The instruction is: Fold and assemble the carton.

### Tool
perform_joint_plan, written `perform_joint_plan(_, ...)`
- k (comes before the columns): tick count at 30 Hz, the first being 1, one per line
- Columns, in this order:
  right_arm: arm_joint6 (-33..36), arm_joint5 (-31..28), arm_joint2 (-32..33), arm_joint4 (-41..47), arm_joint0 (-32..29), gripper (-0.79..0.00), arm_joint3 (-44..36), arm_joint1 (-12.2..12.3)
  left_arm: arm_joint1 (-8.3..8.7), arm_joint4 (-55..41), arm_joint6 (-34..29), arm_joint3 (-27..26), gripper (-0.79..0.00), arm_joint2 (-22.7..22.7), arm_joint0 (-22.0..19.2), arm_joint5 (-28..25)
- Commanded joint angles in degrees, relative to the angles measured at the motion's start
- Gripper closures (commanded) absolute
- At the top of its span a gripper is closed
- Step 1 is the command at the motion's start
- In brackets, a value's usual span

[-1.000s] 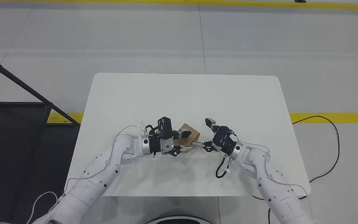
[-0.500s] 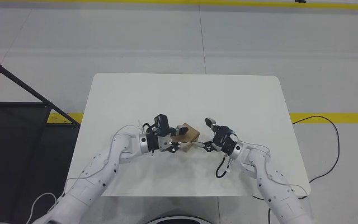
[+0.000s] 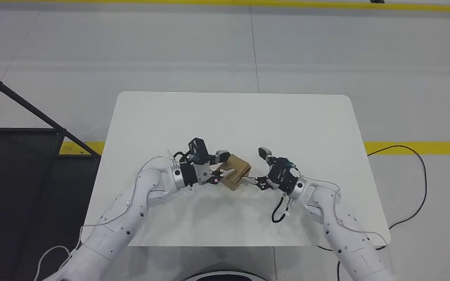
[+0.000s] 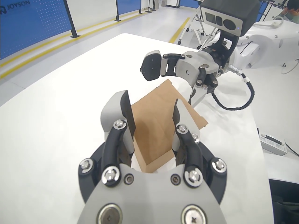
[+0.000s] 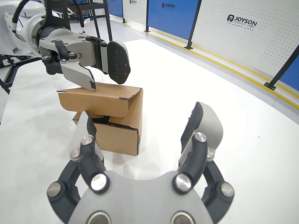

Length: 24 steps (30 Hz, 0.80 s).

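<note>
Pressing top flap (image 5: 93, 97) shut: carton (image 3: 234, 171) at middle of desk (image 3: 295, 126), between tools; left tool (image 4: 151, 99) half open, one finger on flap; right tool (image 5: 142, 111) wide, empty, just beside. Likely best: push evenly while right tool braces front.

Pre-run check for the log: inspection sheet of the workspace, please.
Surface: white table, no marks seen.
Job's things: brown carton mid-table, top flap bent over, not tucked in.
Clutter: nothing seen.
Tools: left tool half open, one finger on the carton's top flap; right tool open beside the carton.
Cables: black cable looped at the right wrist; second cable on the floor.
Surroundings: yellow line, blue and white partitions.
</note>
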Motion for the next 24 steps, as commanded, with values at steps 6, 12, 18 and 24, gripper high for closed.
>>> perform_joint_plan(6, 0.12, -0.06, 0.11, -0.14, -0.04, -0.745, -0.1, 0.0, -0.04, 0.16, -0.31, -0.28, -0.413, 0.03, 0.19, -0.33)
perform_joint_plan(12, 0.29, -0.03, 0.07, -0.06, 0.05, -0.742, -0.13, -0.06, -0.11, 0.15, -0.49, -0.2, -0.397, 0.1, 0.16, -0.63)
perform_joint_plan(18, 0.62, 0.12, 0.08, 0.12, 0.16, -0.733, -0.17, -0.13, -0.2, 0.06, -0.72, -0.09, -0.388, 0.19, 0.07, -0.92)
perform_joint_plan(24, 0.47, 0.23, 0.66, -0.08, -0.43, -0.739, -0.76, 0.03, -0.25, 0.25, -0.75, 0.04, -0.388, 0.21, 0.01, -1.02)
